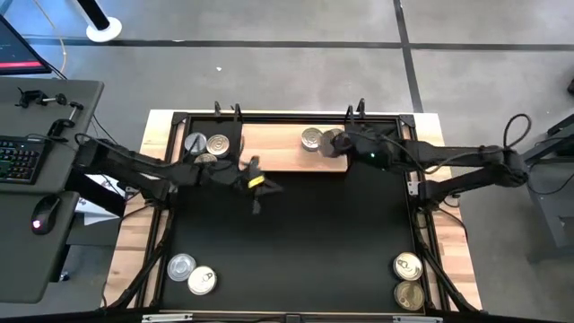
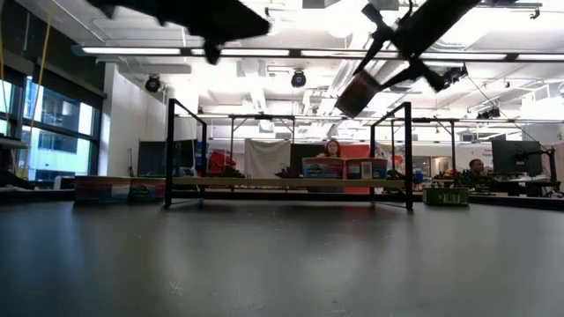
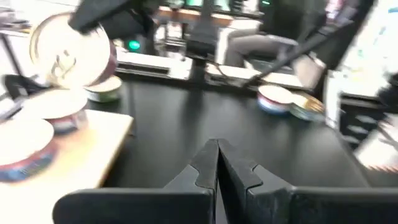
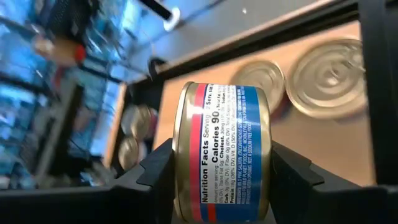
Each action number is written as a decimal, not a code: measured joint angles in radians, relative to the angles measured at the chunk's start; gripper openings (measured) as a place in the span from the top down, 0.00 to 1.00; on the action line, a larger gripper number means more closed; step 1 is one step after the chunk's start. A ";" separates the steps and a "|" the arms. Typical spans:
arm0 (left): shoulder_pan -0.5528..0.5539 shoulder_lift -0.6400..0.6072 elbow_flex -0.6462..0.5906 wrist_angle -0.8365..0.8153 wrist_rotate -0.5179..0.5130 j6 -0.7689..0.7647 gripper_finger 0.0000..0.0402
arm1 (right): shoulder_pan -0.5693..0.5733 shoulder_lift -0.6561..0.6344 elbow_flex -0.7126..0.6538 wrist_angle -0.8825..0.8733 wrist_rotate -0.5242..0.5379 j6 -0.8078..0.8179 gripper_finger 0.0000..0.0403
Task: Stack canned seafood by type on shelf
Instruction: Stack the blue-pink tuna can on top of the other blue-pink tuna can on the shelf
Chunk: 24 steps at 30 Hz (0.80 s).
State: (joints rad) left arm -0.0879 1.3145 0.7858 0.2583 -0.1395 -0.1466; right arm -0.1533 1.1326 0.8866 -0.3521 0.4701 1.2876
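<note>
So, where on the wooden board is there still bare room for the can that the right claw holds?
The board is bare at the left end and in the middle, between the left cans and the right cans. Only the right end is crowded. The right claw grips its can above the right end.

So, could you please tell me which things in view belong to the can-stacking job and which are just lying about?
Belonging to the job:
- blue-and-red labelled round tin, clamped in the right gripper
- pale wooden shelf board with silver tins
- loose round tins on the black mat

Lying about:
- black keyboard
- computer mouse
</note>
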 joint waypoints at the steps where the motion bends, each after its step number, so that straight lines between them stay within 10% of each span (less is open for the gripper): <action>1: 0.018 0.026 0.027 -0.003 0.002 0.002 1.00 | -0.020 0.012 -0.004 0.023 -0.012 -0.016 0.58; 15: 0.245 0.165 0.288 -0.254 0.040 0.271 1.00 | -0.107 0.356 0.412 -0.419 -0.073 -0.296 0.58; 24: 0.486 0.132 0.288 -0.303 0.411 0.347 1.00 | -0.150 0.549 0.564 -0.367 -0.098 -0.260 0.58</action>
State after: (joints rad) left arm 0.3982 1.4467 1.0740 -0.0442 0.2710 0.2008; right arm -0.3033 1.6817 1.4508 -0.7193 0.3718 1.0276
